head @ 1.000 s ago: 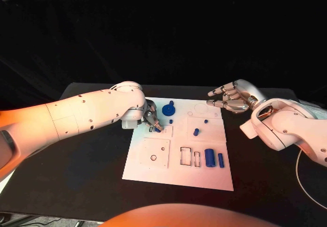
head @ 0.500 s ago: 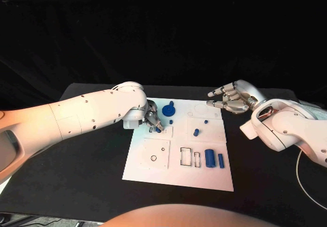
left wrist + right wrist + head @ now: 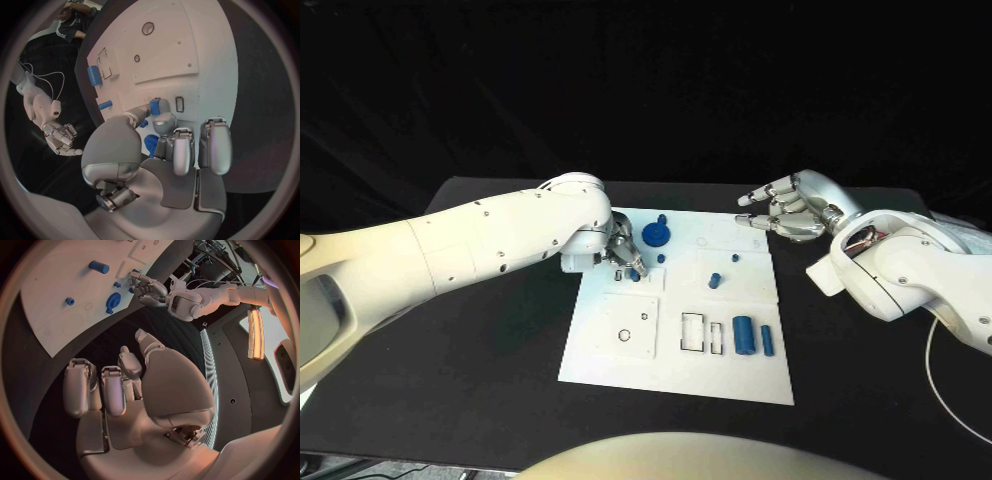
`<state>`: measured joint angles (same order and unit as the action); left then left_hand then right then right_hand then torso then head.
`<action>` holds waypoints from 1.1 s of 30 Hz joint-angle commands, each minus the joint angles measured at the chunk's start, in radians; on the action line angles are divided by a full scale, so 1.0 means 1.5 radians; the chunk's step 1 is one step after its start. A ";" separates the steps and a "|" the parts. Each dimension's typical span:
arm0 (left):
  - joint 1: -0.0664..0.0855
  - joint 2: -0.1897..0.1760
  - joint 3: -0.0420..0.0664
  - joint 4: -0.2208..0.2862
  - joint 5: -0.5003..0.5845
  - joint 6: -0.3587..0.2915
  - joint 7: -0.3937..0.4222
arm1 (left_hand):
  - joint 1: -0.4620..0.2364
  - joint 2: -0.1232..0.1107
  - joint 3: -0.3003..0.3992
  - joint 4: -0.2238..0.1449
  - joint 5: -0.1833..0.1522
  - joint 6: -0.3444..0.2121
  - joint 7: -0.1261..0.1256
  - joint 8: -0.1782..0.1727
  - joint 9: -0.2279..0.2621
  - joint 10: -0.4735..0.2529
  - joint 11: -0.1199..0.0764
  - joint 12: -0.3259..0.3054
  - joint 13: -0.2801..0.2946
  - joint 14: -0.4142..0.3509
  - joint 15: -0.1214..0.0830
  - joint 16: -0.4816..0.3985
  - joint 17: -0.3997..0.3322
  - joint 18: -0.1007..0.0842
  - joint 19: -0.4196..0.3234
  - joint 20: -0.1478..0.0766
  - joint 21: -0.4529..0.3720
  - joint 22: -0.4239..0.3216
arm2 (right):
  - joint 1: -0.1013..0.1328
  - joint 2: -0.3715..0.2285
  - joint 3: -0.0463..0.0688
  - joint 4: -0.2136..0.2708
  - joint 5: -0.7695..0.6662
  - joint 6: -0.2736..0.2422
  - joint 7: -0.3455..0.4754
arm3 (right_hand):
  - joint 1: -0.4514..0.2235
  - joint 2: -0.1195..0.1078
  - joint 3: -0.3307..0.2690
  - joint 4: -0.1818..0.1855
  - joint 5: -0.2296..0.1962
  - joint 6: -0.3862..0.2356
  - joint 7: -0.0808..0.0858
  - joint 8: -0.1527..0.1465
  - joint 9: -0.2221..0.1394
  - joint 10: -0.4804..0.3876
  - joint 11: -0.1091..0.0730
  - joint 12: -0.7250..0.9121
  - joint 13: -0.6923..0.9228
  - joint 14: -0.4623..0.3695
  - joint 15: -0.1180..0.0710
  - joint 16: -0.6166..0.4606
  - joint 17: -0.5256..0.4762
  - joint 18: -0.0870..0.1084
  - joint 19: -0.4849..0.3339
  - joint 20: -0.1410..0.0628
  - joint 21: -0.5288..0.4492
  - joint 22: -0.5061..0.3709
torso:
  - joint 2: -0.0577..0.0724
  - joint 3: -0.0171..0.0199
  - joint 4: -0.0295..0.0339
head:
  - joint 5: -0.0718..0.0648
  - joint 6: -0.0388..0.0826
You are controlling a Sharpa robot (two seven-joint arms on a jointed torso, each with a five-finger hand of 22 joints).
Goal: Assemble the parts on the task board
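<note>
**Left hand almost stationary over its slot; insertion not yet made**

Over the last second you will find very little displacement. The task board [image 3: 625, 360] has not shifted on the table, and the loose parts on it lie as before: the round blue part [image 3: 656, 235] near the far edge, the short peg [image 3: 714, 279] mid-board, the thick cylinder [image 3: 744, 334] and the slim one [image 3: 767, 338] side by side near the front.

The right hand [image 3: 790, 212] has stayed off the board's far right corner, fingers apart and holding nothing.

The left hand [image 3: 617, 250] has crept only a touch back along the board's left side. It pinches a small blue part [image 3: 155, 106] between thumb and finger. The left wrist view puts that part just beside a small rectangular slot [image 3: 179, 104], apart from it, not in it.

Judgement: you are in fine alignment, not transport. The pause suggests the part is being lined up; it remains unseated, so this step counts as open.
</note>
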<state>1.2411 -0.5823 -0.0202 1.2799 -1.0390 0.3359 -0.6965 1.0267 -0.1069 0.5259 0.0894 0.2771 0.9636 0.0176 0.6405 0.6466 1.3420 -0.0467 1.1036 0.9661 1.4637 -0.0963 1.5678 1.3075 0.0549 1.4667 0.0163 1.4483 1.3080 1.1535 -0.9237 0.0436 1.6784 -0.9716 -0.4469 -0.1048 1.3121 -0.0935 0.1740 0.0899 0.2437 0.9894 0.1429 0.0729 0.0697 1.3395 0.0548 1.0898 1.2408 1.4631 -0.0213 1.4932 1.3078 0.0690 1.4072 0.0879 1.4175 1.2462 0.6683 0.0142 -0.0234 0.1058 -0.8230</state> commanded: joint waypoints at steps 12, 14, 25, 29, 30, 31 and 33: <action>-0.004 0.002 -0.002 -0.003 -0.048 0.004 -0.046 | -0.036 -0.004 -0.158 0.059 -0.104 0.019 -0.001 -0.009 0.001 0.005 -0.002 0.005 0.008 0.071 -0.005 0.002 0.176 -0.012 0.029 -0.007 0.001 0.094 | 0.000 -0.002 0.000 0.003 0.003 0.003 0.005 | -0.021 0.002 -0.016 0.021 0.030 0.003 -0.001 0.002 0.000 0.002 -0.001 -0.001 -0.005 0.051 0.000 -0.007 0.083 -0.001 0.003 -0.002 0.000 -0.003 | 0.001 -0.0004 0.0005 | -0.001 0.002; -0.004 0.002 -0.002 -0.003 -0.051 0.001 -0.046 | -0.034 -0.003 -0.174 0.065 -0.112 0.020 -0.002 -0.010 0.001 0.005 -0.002 0.005 0.008 0.071 -0.006 0.002 0.176 -0.013 0.029 -0.007 0.002 0.095 | 0.000 -0.002 0.000 0.003 0.004 0.002 0.005 | -0.022 0.001 -0.020 0.023 0.040 0.003 -0.001 0.002 0.000 0.002 -0.001 -0.002 -0.006 0.051 0.000 -0.007 0.083 -0.001 0.003 -0.002 0.000 -0.002 | 0.001 -0.0004 0.0004 | -0.001 0.002; -0.005 -0.013 -0.001 0.013 -0.031 -0.020 -0.044 | -0.023 0.006 -0.253 0.102 -0.150 0.024 -0.003 -0.011 0.004 0.009 -0.004 0.009 0.014 0.071 -0.007 0.002 0.176 -0.014 0.031 -0.008 0.004 0.099 | 0.000 -0.003 0.000 0.002 0.007 0.003 0.005 | -0.023 0.001 -0.022 0.025 0.043 0.003 -0.001 0.002 0.000 0.001 -0.001 -0.002 -0.006 0.051 0.000 -0.008 0.083 -0.001 0.002 -0.002 0.000 -0.003 | 0.000 -0.0004 0.0000 | 0.000 0.003; -0.005 -0.026 0.006 0.030 -0.013 -0.040 -0.041 | -0.024 0.007 -0.283 0.121 -0.153 0.023 -0.004 -0.011 0.006 0.009 -0.005 0.008 0.013 0.071 -0.008 0.002 0.176 -0.013 0.031 -0.009 0.002 0.098 | 0.000 -0.003 0.000 0.001 0.007 0.003 0.005 | -0.024 0.001 -0.024 0.026 0.044 0.004 -0.001 0.002 0.000 0.002 -0.001 -0.002 -0.006 0.050 0.000 -0.008 0.083 -0.001 0.003 -0.002 0.000 -0.003 | 0.001 -0.0011 0.0004 | -0.003 0.005; -0.005 -0.030 0.009 0.034 -0.007 -0.046 -0.040 | -0.024 0.008 -0.287 0.124 -0.153 0.023 -0.004 -0.011 0.006 0.008 -0.005 0.007 0.012 0.071 -0.009 0.002 0.176 -0.013 0.030 -0.010 0.001 0.097 | 0.000 -0.003 0.000 0.001 0.008 0.003 0.005 | -0.024 0.001 -0.024 0.026 0.044 0.004 -0.001 0.002 0.000 0.002 -0.001 -0.002 -0.006 0.050 0.000 -0.008 0.083 -0.001 0.003 -0.002 0.000 -0.003 | 0.000 -0.0013 0.0006 | -0.003 0.005; -0.004 -0.033 0.012 0.039 0.000 -0.051 -0.040 | -0.024 0.008 -0.290 0.126 -0.153 0.022 -0.004 -0.012 0.007 0.006 -0.005 0.005 0.009 0.071 -0.009 0.002 0.176 -0.012 0.030 -0.010 -0.001 0.096 | 0.000 -0.003 0.000 0.000 0.008 0.003 0.005 | -0.024 0.001 -0.024 0.026 0.044 0.004 -0.001 0.002 0.000 0.002 -0.001 -0.002 -0.006 0.050 0.000 -0.008 0.083 -0.001 0.003 -0.002 0.000 -0.003 | 0.000 -0.0011 0.0004 | -0.003 0.005; -0.001 -0.040 0.021 0.050 0.019 -0.064 -0.038 | -0.022 0.009 -0.298 0.130 -0.153 0.020 -0.003 -0.012 0.007 0.003 -0.005 0.000 0.004 0.071 -0.009 0.002 0.176 -0.012 0.029 -0.010 -0.003 0.094 | 0.000 -0.003 0.000 -0.001 0.008 0.003 0.005 | -0.024 0.001 -0.024 0.026 0.044 0.004 -0.001 0.002 0.000 0.002 -0.001 -0.002 -0.006 0.050 0.000 -0.008 0.083 -0.001 0.003 -0.002 0.000 -0.003 | 0.000 -0.0007 0.0003 | -0.003 0.005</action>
<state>1.2345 -0.6399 0.0067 1.3440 -1.0656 0.2881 -0.6973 0.9893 -0.1000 0.0823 0.2839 0.0535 0.9912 0.0104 0.6209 0.6568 1.3490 -0.0537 1.1106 0.9739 1.4637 -0.1036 1.5678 1.3078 0.0550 1.4668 0.0090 1.4484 1.3077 1.1535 -0.9290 0.0432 1.6782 -0.9593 -0.4476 -0.1043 1.2870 -0.0896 0.1436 0.1260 0.3043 0.9894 0.1429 0.0729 0.0697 1.3395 0.0549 1.0898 1.2320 1.4630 -0.0213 1.4871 1.3074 0.0690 1.4072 0.0879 1.4175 1.2431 0.6690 0.0128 -0.0228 0.1022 -0.8156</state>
